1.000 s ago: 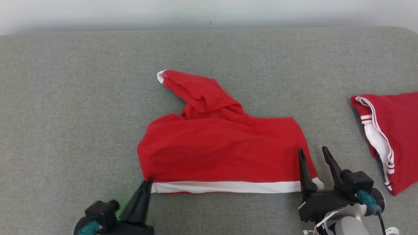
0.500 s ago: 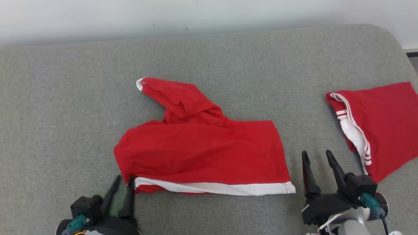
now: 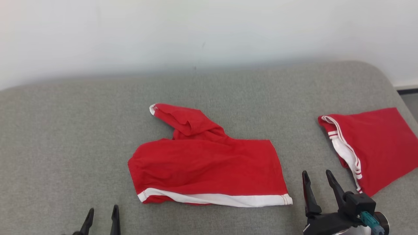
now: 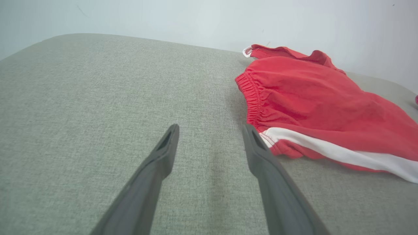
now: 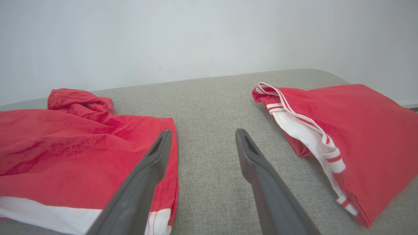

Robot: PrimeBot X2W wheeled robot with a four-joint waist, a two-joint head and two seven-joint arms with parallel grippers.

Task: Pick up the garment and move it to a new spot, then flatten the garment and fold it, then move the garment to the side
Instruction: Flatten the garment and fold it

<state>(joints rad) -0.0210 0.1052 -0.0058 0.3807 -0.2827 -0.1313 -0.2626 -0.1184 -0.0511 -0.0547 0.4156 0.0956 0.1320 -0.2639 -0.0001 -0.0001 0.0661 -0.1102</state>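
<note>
Red cloth garment with a white band along its near edge [image 3: 205, 169] lies flat near the middle of the grey woven upholstered surface [image 3: 65, 147]. One bunched red flap with a white tip sticks out at the far left, toward the pale plain wall [image 3: 196, 32]. The gathered elastic edge faces the robot's left.

Left gripper [image 3: 103, 209] is low at near left, close to the garment's near-left corner but apart from it. Its fingers are spread wide, nothing between them.

Right gripper [image 3: 316, 173] is just beside the garment's near-right corner, over bare grey fabric. Its fingers are wide apart too, gripping nothing. It sits between the garment and a second folded red piece with white striped trim [image 3: 372, 147] lying further right.
</note>
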